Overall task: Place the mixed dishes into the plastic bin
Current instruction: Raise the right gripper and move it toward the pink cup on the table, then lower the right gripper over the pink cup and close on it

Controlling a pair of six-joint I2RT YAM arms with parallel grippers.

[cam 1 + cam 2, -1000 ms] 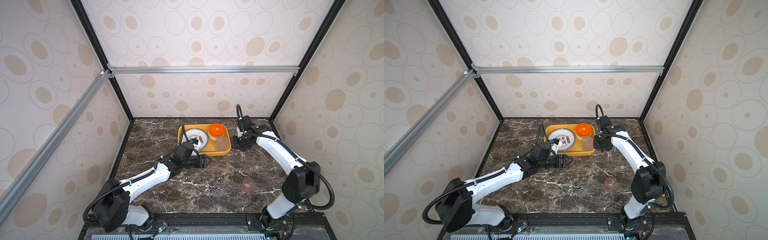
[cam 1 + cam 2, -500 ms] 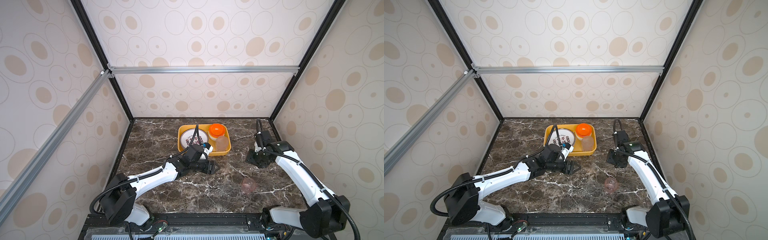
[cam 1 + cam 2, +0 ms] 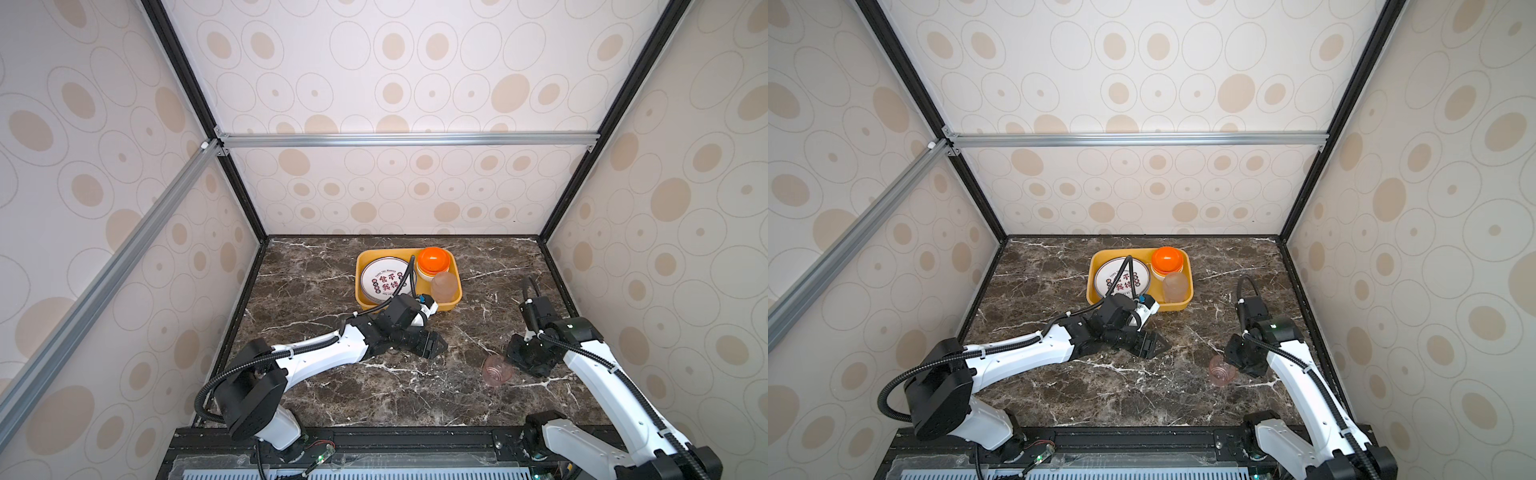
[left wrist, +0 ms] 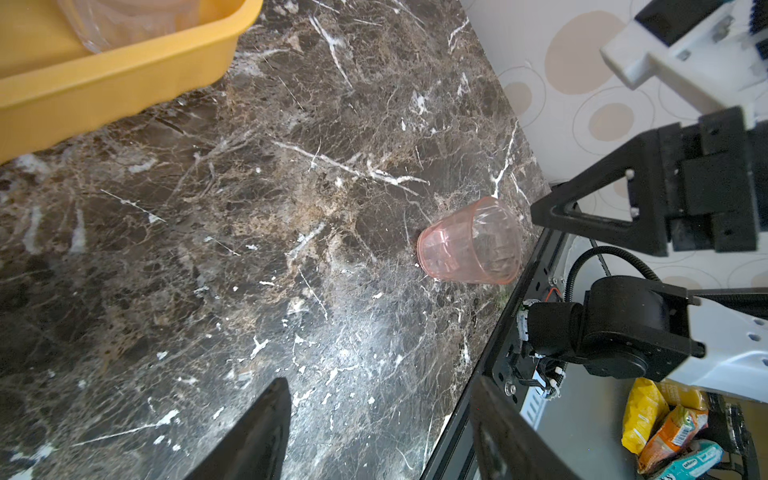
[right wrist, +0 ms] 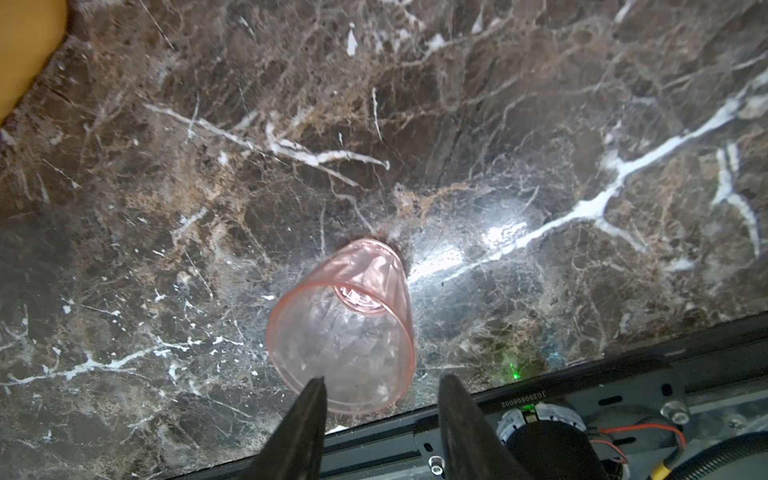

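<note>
In both top views a faceted translucent pink cup (image 3: 496,371) stands front-right on the veined marble desk (image 3: 374,395), the yellow bin (image 3: 358,286) near its back edge; the left wrist view shows the left gripper (image 4: 380,386) spread empty, the right wrist view the right gripper (image 5: 382,380) unclenched at the cup's rim.

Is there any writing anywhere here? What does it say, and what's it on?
"食不": red characters on the plate; the lower row and the small arched print are unreadable.
Number on the rail sticker: upside down, too blurred to read.
Print on the snack packets: too blurred to read.
</note>
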